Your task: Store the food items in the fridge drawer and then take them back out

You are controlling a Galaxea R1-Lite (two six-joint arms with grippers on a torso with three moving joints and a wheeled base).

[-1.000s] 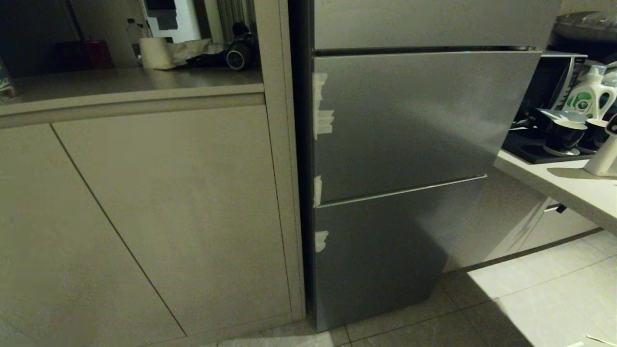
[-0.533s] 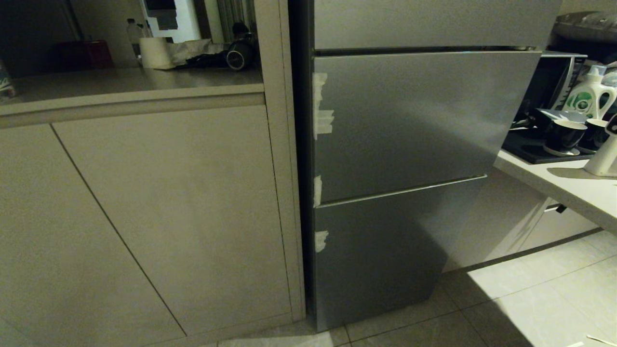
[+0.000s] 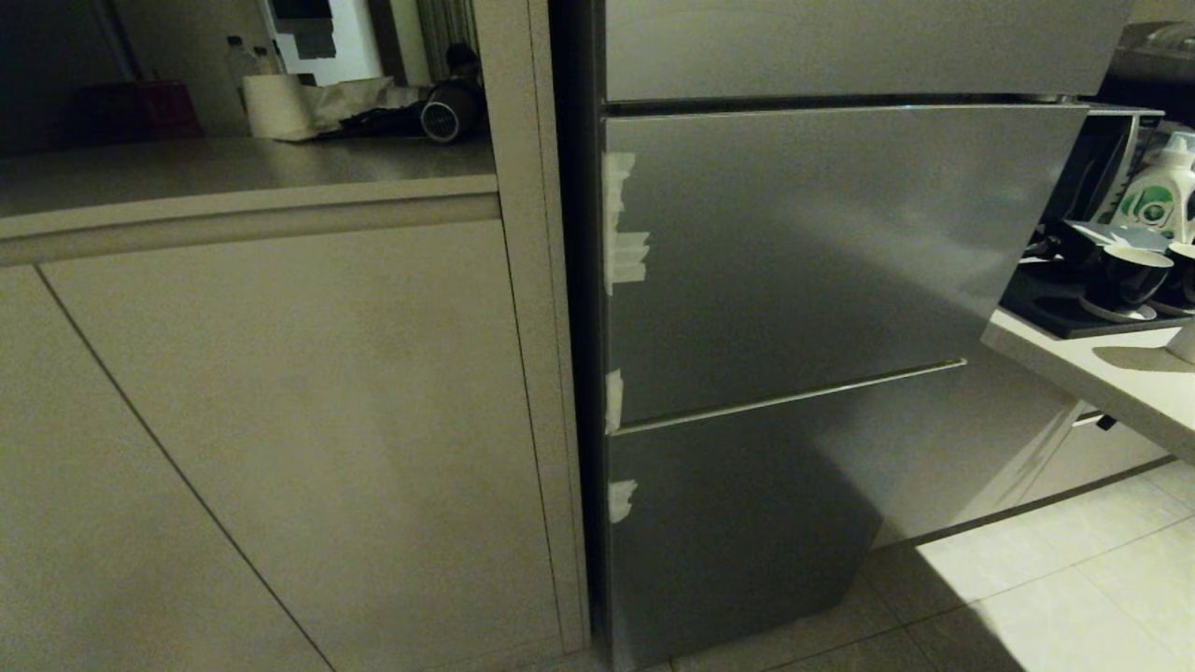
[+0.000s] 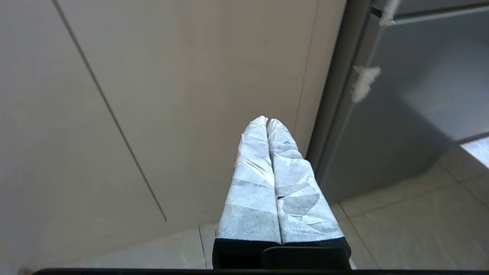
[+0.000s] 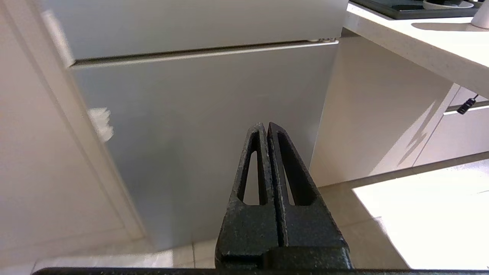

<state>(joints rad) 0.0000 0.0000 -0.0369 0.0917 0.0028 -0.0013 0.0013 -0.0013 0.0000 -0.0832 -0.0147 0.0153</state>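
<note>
Fridge drawer hides behind the shut grey panels [image 3: 794, 271]; likely stiff, heavy-sliding, best pulled by its top lip; both end effectors [image 4: 267, 121] [image 5: 266, 125] closed, empty.

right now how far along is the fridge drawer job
Nothing looks done: the grey fridge fronts are all closed and no food is in view. In hand: nothing; the left gripper and right gripper are shut and empty. Opening, storing and retrieving remain.
</note>
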